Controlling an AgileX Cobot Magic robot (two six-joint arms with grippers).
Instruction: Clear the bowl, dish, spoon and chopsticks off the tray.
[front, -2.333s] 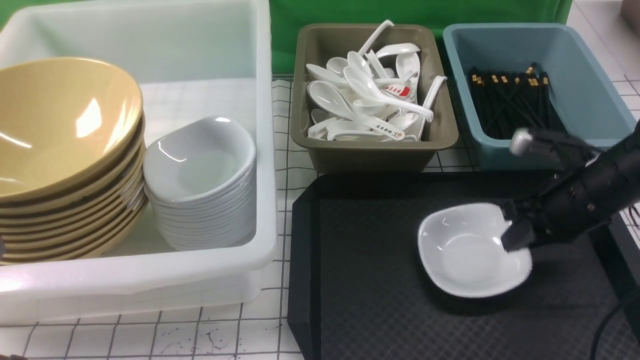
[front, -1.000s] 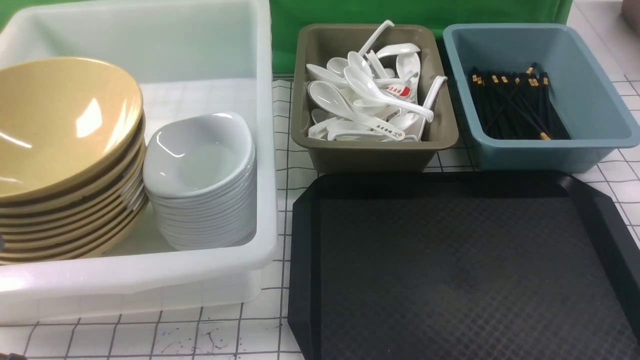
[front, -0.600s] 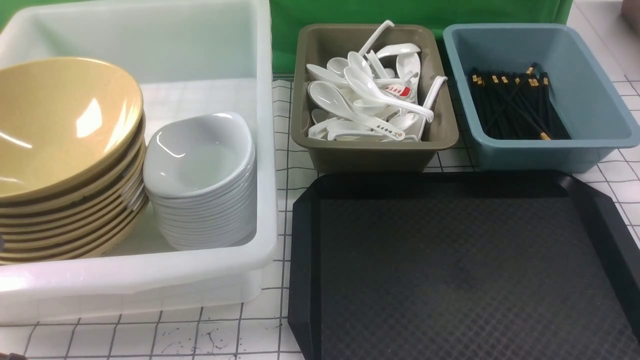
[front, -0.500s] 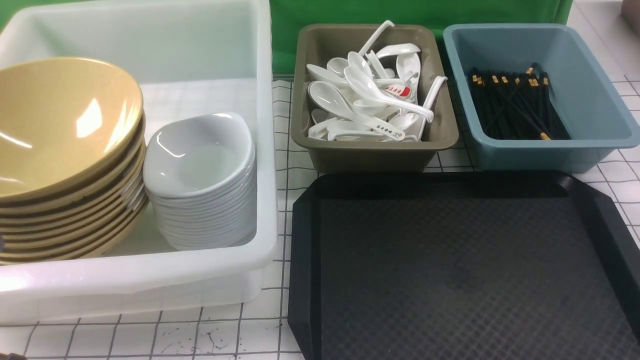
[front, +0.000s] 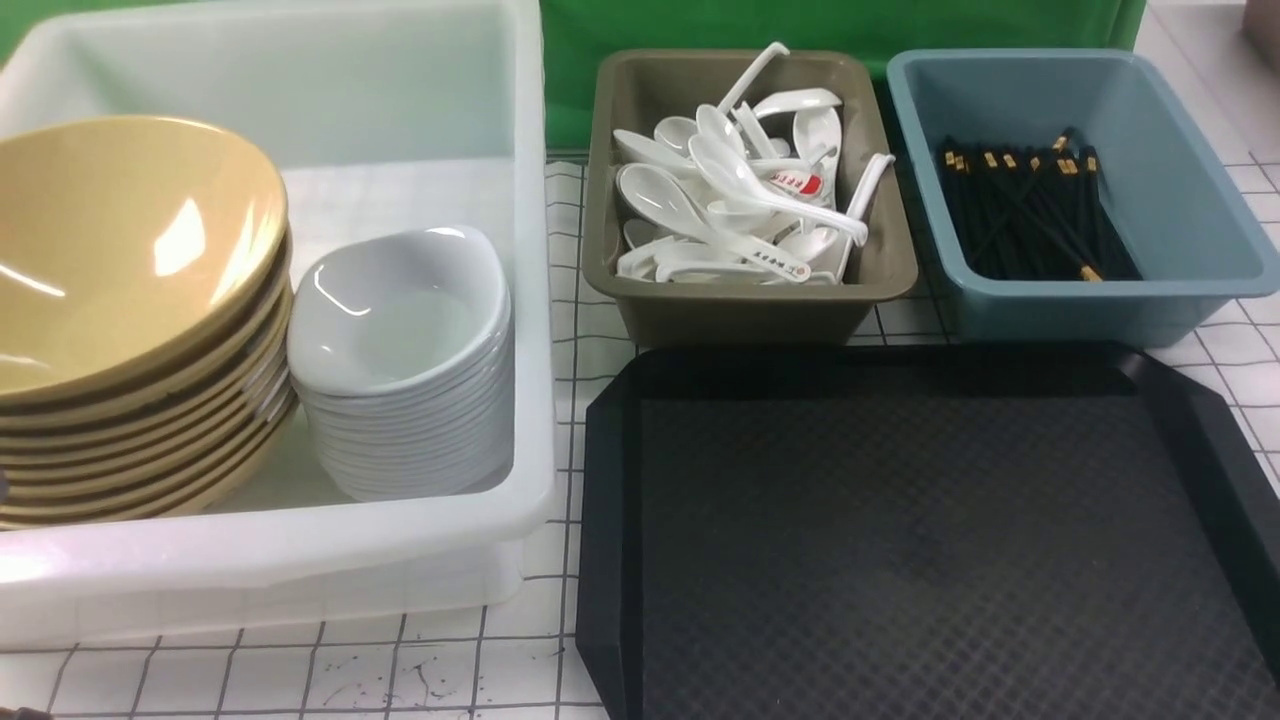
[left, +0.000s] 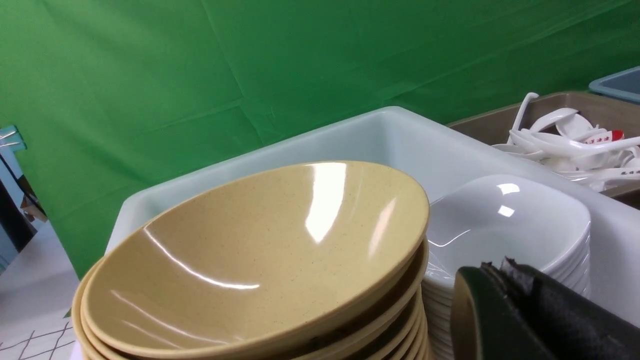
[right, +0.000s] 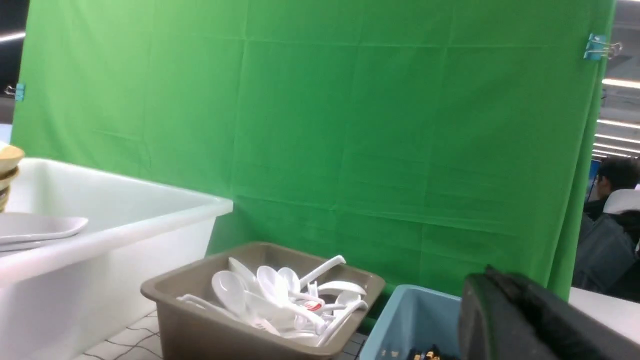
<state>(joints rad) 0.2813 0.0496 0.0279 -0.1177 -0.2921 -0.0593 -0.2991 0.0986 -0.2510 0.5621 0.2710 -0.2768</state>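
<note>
The black tray (front: 900, 560) lies at the front right with nothing on it. A stack of yellow bowls (front: 120, 250) and a stack of white dishes (front: 395, 320) stand in the white tub (front: 300, 545). White spoons (front: 740, 200) fill the olive tub (front: 740, 310). Black chopsticks (front: 1020, 210) lie in the blue tub (front: 1180, 180). Neither arm shows in the front view. In the left wrist view my left gripper (left: 495, 267) is shut and empty, beside the bowls (left: 250, 250) and dishes (left: 505, 225). My right gripper (right: 487, 272) is shut and empty, near the blue tub (right: 410, 315).
The three tubs stand in a row behind and left of the tray on a white grid-lined tabletop (front: 400, 680). A green backdrop (right: 350, 125) hangs behind them. A seated person (right: 610, 240) shows past its right edge.
In the earliest frame my right gripper held a white dish over the tray; dish and arm have left it since. Nothing on the table has moved over the last second.
</note>
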